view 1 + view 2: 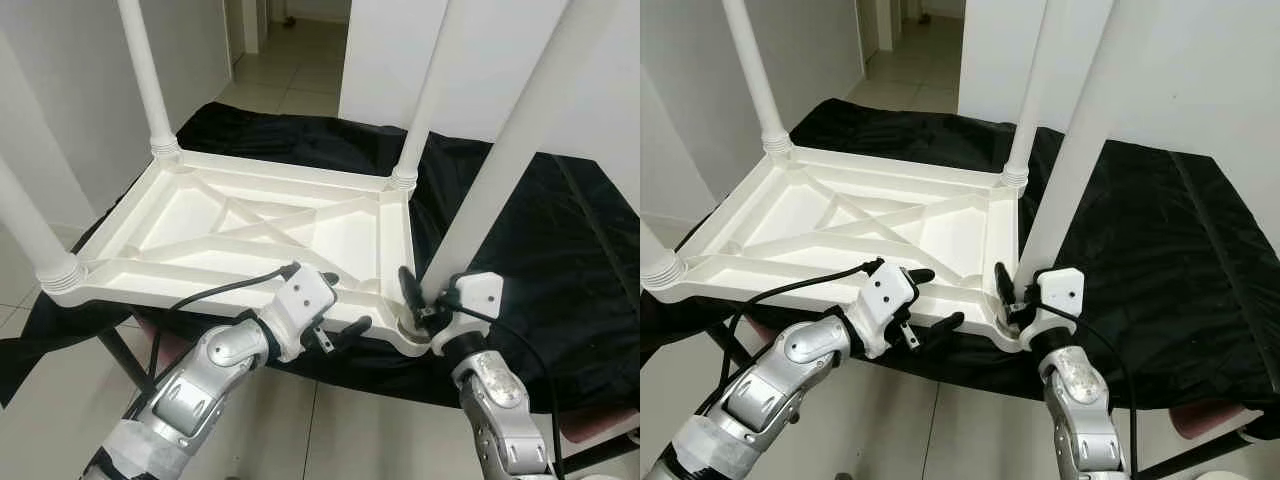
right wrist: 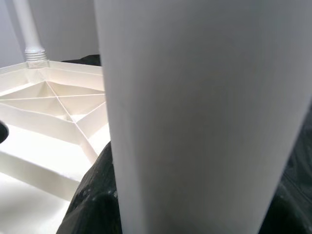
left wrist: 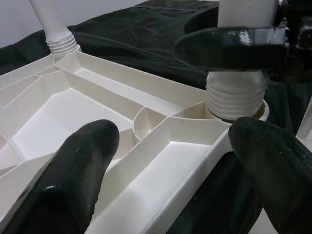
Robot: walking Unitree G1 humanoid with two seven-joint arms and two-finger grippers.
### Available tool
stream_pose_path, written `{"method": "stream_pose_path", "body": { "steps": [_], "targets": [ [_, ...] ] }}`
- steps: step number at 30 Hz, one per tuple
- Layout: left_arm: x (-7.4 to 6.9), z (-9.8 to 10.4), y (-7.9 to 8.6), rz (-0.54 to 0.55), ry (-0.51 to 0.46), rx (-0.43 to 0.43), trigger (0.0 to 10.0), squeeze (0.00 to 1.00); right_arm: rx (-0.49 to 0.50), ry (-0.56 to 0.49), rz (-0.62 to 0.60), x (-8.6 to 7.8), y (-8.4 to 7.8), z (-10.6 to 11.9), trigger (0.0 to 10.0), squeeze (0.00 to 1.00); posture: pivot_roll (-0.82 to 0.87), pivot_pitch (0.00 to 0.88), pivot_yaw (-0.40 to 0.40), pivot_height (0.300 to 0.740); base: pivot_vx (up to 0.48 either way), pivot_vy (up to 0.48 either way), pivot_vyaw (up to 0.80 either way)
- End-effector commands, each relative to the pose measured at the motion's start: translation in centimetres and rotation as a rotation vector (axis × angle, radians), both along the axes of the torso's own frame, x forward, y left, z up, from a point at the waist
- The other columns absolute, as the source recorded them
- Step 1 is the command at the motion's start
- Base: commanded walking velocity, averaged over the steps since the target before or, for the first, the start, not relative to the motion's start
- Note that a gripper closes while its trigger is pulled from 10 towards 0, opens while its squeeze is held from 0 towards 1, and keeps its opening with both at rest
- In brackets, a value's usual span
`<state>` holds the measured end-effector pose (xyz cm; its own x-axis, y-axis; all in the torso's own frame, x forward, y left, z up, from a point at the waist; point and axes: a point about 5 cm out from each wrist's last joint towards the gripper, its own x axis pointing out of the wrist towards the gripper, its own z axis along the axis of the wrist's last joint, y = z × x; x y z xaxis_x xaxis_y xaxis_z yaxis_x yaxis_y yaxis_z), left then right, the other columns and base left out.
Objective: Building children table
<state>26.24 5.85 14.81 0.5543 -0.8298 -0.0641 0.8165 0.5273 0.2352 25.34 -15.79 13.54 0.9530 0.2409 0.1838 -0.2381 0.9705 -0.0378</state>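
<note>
Even, soft indoor light fills both eye views, bright and sharp, with no motion blur. The white tabletop (image 1: 250, 235) shows only faint shadows in its ribs, and the black cloth (image 1: 540, 240) carries dull sheen (no hard glare). In the wrist views the fingers (image 3: 78, 180) and leg (image 2: 200, 112) loom close and blurred.

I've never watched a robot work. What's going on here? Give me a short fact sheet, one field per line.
Object: white plastic table top, lying upside down with its ribbed underside facing up
Support: black cloth spread beneath it
Legs: four white legs stand in the corners
Right gripper: shut on the near-right leg close to its threaded base
Left gripper: open, fingers either side of the table top's near edge, beside that corner
Stage: near-right leg sits upright in its socket; tightness cannot be judged
</note>
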Motion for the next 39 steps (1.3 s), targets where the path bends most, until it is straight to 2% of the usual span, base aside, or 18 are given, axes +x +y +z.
{"method": "stream_pose_path", "body": {
  "steps": [1,8,14,17,19,23,25,27,28,30,31,33,36,39],
  "targets": [
    [0.0,0.0,0.1,-0.032,0.001,0.013,10.0,0.00,-0.020,0.021,0.009,-0.2,-0.1,-0.7,10.0,0.00,-0.01,0.003,-0.051,0.740,0.000,0.000,0.00],
    [0.0,0.2,0.3,-0.024,-0.001,0.014,10.0,0.00,-0.073,0.041,0.040,-0.4,0.2,-1.5,10.0,0.00,-0.01,0.015,-0.050,0.740,0.000,0.000,0.00],
    [0.2,0.5,0.4,-0.017,-0.008,0.013,10.0,0.00,-0.205,0.032,0.116,-0.2,0.8,-1.8,10.0,0.00,-0.01,0.023,-0.042,0.740,0.000,0.000,0.00],
    [0.2,0.6,0.4,-0.016,-0.010,0.013,10.0,0.00,-0.218,0.031,0.126,-0.2,0.8,-1.8,10.0,0.00,-0.01,0.023,-0.042,0.740,0.000,0.000,0.00],
    [0.4,0.7,0.5,-0.011,-0.014,0.011,10.0,0.00,-0.276,0.026,0.159,-0.3,0.8,-2.0,10.0,0.00,-0.01,0.028,-0.039,0.740,0.000,0.000,0.00],
    [0.5,0.9,0.6,-0.007,-0.018,0.008,10.0,0.00,-0.306,0.034,0.185,-0.5,0.7,-2.4,10.0,0.00,-0.01,0.032,-0.037,0.740,0.000,0.000,0.00],
    [0.5,0.9,0.6,-0.005,-0.020,0.008,10.0,0.00,-0.297,0.043,0.192,-0.6,0.7,-2.6,10.0,0.00,-0.01,0.032,-0.037,0.740,0.000,0.000,0.00],
    [0.5,1.0,0.6,-0.004,-0.021,0.007,10.0,0.00,-0.212,0.065,0.173,-0.6,0.5,-2.8,10.0,0.00,-0.01,0.032,-0.037,0.740,0.000,0.000,0.00],
    [0.5,1.0,0.6,-0.004,-0.021,0.007,10.0,0.00,-0.212,0.065,0.173,-0.6,0.5,-2.8,10.0,0.00,-0.01,0.032,-0.037,0.740,0.000,0.000,0.00],
    [0.6,1.1,0.6,-0.003,-0.022,0.006,10.0,0.00,-0.087,0.097,0.152,-0.4,0.4,-2.7,10.0,0.00,-0.01,0.038,-0.037,0.740,0.000,0.000,0.00],
    [0.6,1.1,0.6,-0.003,-0.022,0.006,10.0,0.00,-0.087,0.097,0.152,-0.4,0.4,-2.7,10.0,0.00,-0.01,0.038,-0.037,0.740,0.000,0.000,0.00],
    [0.6,1.1,0.6,-0.002,-0.024,0.005,10.0,0.00,0.037,0.130,0.121,0.0,0.0,-2.6,10.0,0.00,-0.01,0.038,-0.037,0.740,0.000,0.000,0.00],
    [0.6,1.2,0.6,-0.002,-0.025,0.005,10.0,0.00,0.089,0.140,0.106,0.4,-0.3,-2.3,10.0,0.00,-0.01,0.038,-0.037,0.740,0.000,0.000,0.00],
    [0.6,1.2,0.7,-0.002,-0.026,0.005,10.0,0.00,0.095,0.147,0.095,0.8,-0.5,-2.2,10.0,0.00,-0.01,0.039,-0.035,0.740,0.000,0.000,0.00]
  ]
}}
